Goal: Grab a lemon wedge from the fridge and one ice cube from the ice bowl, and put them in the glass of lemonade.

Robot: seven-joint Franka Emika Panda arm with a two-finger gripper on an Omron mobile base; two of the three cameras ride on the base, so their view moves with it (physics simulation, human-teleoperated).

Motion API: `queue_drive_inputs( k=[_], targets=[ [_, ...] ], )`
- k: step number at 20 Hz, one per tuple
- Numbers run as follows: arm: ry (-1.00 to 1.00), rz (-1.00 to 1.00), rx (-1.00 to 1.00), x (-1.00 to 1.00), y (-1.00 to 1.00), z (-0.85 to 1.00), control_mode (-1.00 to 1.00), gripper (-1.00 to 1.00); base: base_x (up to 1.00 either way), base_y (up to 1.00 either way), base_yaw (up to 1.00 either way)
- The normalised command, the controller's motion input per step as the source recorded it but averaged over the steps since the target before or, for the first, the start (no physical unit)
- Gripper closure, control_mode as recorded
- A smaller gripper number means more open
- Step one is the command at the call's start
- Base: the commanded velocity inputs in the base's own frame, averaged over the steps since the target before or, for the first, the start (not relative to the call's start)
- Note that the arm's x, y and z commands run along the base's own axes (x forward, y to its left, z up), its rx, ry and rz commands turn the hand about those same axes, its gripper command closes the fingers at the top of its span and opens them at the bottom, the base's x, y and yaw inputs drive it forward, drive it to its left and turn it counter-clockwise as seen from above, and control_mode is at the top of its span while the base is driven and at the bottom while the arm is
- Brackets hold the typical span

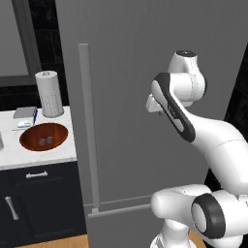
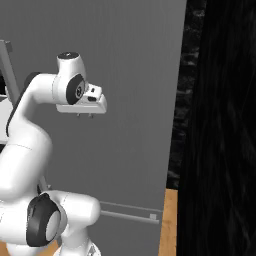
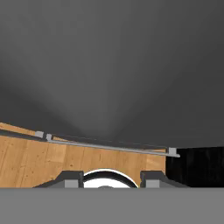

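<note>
The fridge (image 1: pixel 145 48) is a tall grey cabinet with its door shut, and its long vertical bar handle (image 1: pixel 85 126) runs down the left side. The lemon wedge is hidden behind that door. On the white counter to the left sits the reddish-brown ice bowl (image 1: pixel 29 141) with two ice cubes (image 1: pixel 46 140) in it. My gripper (image 2: pixel 85 116) hangs in front of the door at mid height and points down at the floor. In the hand view my gripper (image 3: pixel 111 179) is open, its fingertips (image 3: pixel 72 178) apart with nothing between them. The glass of lemonade is out of view.
A paper towel roll (image 1: pixel 48 94) and a flat grey box (image 1: pixel 25 112) stand behind the bowl. Dark cabinets (image 1: pixel 38 203) are below the counter. A horizontal bar (image 1: pixel 121 208) crosses the fridge low down. A black wall (image 2: pixel 220 125) rises to the right over the wood floor (image 3: pixel 26 159).
</note>
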Motion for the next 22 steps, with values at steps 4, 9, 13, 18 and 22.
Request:
queue_drive_inputs(
  k=[4,9,13,18,22],
  targets=[
    [0.02,0.0,0.01,-0.39,0.0,-0.07,-1.0,-1.0,0.0,0.0,0.0],
    [-0.02,0.0,0.01,-0.99,0.0,-0.01,-1.0,-1.0,0.0,0.0,0.0],
    [-0.02,0.0,0.0,-0.73,0.0,0.0,-1.0,-1.0,0.0,0.0,0.0],
    [0.0,0.0,0.0,-0.26,0.0,0.0,-1.0,-1.0,0.0,0.0,0.0],
    [0.0,0.0,0.0,-0.14,0.0,0.0,-1.0,-1.0,0.0,0.0,0.0]
  ],
)
